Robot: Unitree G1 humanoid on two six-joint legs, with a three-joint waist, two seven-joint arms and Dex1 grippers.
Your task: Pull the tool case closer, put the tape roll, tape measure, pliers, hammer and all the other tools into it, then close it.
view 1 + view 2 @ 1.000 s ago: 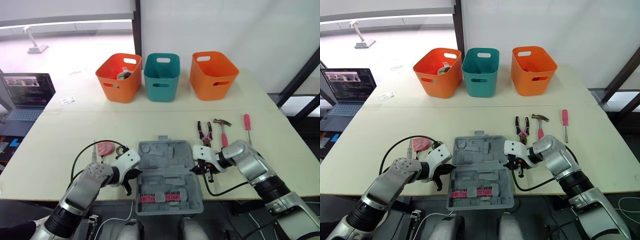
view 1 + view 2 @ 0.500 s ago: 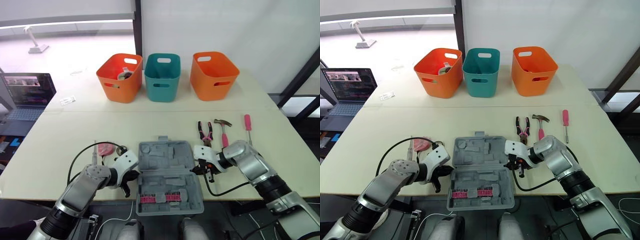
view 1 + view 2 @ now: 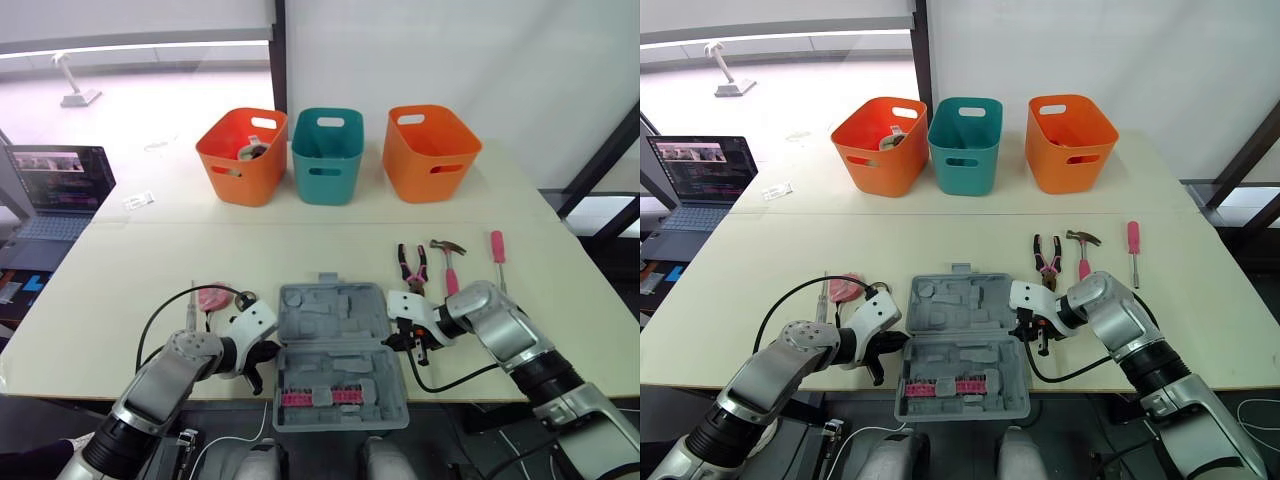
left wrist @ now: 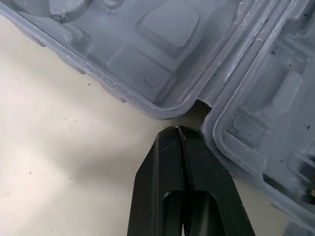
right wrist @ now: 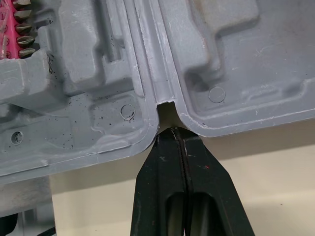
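The open grey tool case [image 3: 962, 345] lies at the near edge of the desk [image 3: 790, 270]. My left pincer [image 3: 895, 343] is at its left side and my right pincer [image 3: 1025, 333] at its right side. The pliers [image 3: 1045, 253], the hammer [image 3: 1081, 252] and a screwdriver [image 3: 1132, 248] lie beyond it.
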